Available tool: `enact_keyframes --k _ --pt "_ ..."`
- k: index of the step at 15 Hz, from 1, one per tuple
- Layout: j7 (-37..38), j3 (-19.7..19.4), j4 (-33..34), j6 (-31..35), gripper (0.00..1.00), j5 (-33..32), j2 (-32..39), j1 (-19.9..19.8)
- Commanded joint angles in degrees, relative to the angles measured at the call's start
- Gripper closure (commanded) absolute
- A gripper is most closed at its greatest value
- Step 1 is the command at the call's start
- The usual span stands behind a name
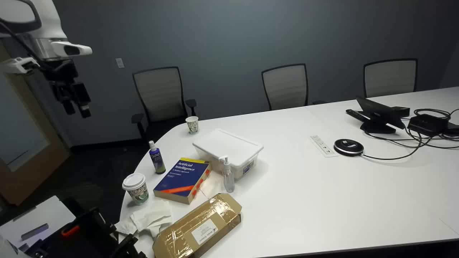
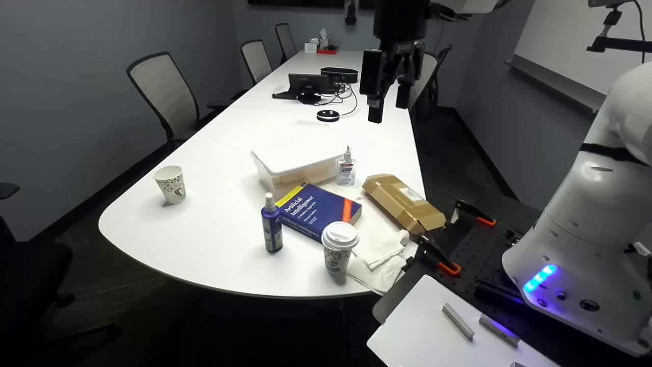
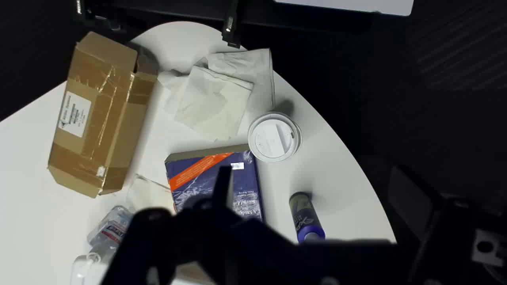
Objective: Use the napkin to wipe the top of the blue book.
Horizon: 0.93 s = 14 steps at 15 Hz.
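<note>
The napkin (image 1: 154, 216) is crumpled white paper lying on the table between the blue book, the lidded cup and the brown package. It also shows in an exterior view (image 2: 379, 250) and in the wrist view (image 3: 212, 103). The blue book (image 1: 181, 177) is thick, dark blue, with an orange stripe and a yellow band. It lies flat, cover up, also seen in an exterior view (image 2: 321, 209) and partly behind a finger in the wrist view (image 3: 198, 188). My gripper (image 1: 77, 109) is high above the table, fingers apart and empty, as in an exterior view (image 2: 389, 105) and the wrist view (image 3: 313, 174).
A lidded cup (image 2: 338, 244) stands at the book's corner, near a blue spray bottle (image 2: 272, 227). A brown package (image 1: 200, 225), a sanitizer bottle (image 1: 228, 175) and a white-lidded box (image 1: 229, 147) surround the book. Another white paper (image 3: 150, 194) lies beside it. A cup (image 1: 192, 124) stands farther off.
</note>
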Motion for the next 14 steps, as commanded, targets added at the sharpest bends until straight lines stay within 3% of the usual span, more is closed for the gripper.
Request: enact_keyframes --k 1,3,5,10,14 --pt "0.17 -0.30 0.08 -0.07 0.00 -0.20 0.06 0.33" --pt "0.17 -0.30 0.08 -0.07 0.00 -0.20 0.06 0.33" --pt "-2.87 -2.84 0.61 -0.31 0.00 1.27 0.93 0.32" --pt "-14.93 -13.84 -0.96 4.21 0.00 6.15 4.65 -1.92" --pt "-24.64 -21.52 -2.98 10.11 0.00 10.22 11.61 -4.81"
